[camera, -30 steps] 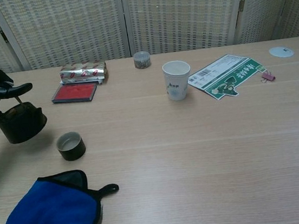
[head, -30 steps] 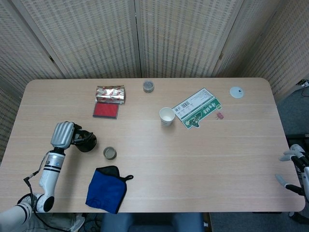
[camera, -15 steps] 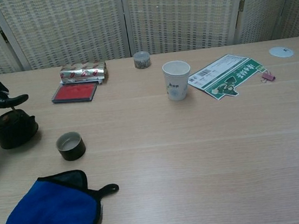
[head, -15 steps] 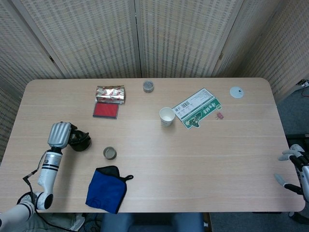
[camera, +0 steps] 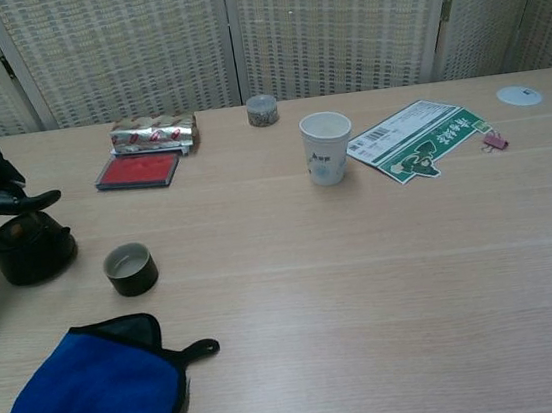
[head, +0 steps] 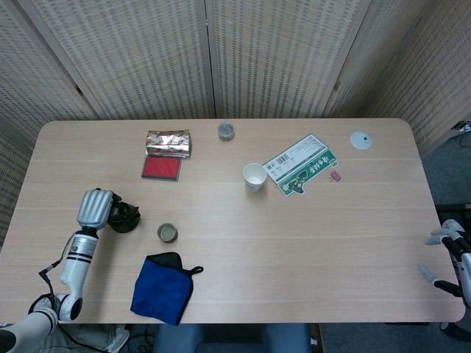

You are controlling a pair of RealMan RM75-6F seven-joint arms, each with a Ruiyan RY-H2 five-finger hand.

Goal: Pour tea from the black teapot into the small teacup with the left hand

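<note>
The green and white packet (camera: 419,139) lying flat near the paper cup (camera: 327,147) carries a barcode on its white end and large white characters on the green part, but they are too small to make out. The paper cup has a small printed mark on its side, also unreadable. The blue cloth (camera: 79,407) shows faint lettering near its lower edge, illegible.
</note>
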